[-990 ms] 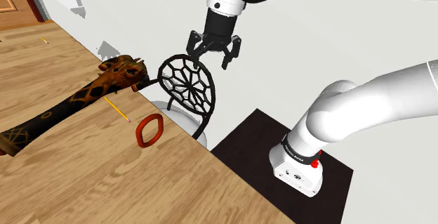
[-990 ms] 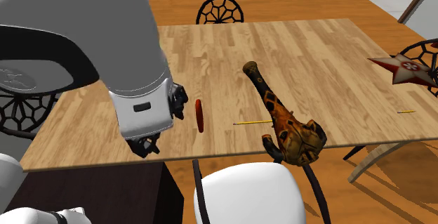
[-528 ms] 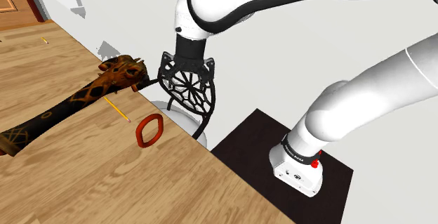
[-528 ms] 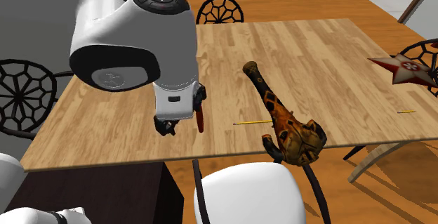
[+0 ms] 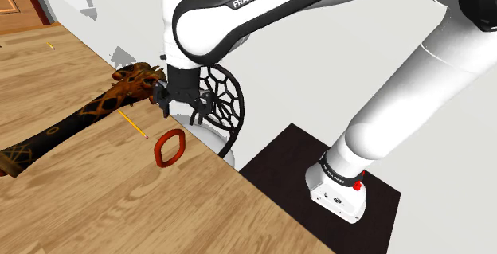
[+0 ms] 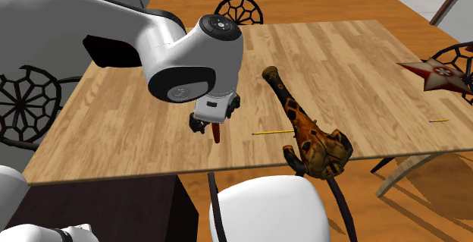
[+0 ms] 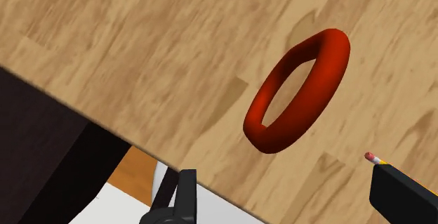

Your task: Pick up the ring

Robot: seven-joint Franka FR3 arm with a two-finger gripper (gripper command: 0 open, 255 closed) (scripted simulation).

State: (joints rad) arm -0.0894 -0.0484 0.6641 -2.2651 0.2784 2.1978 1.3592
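Observation:
The red ring [image 5: 170, 148] stands tilted on its edge on the wooden table [image 5: 72, 189], close to the edge nearest the stand. In the second exterior view the ring [image 6: 217, 133] pokes out just below the hand. My black gripper [image 5: 181, 107] hangs a little above the ring and slightly toward the table edge, open with nothing in it. It also shows under the white wrist as the gripper [image 6: 215, 117]. In the wrist view the ring [image 7: 328, 64] lies ahead of the gripper [image 7: 295, 200], whose fingers stand wide apart and touch nothing.
A long brown-and-orange patterned object [image 5: 88, 113] lies on the table beside a yellow pencil [image 5: 133, 123], whose eraser end [image 7: 373, 159] sits by one finger. A web-backed chair [image 5: 221, 101] with a white seat [image 6: 261, 210] stands at the table edge. A star-shaped thing [image 6: 436, 70] lies far off.
The arm has swung down from above the chair back to just over the ring. The gripper stayed open and the ring has not moved.

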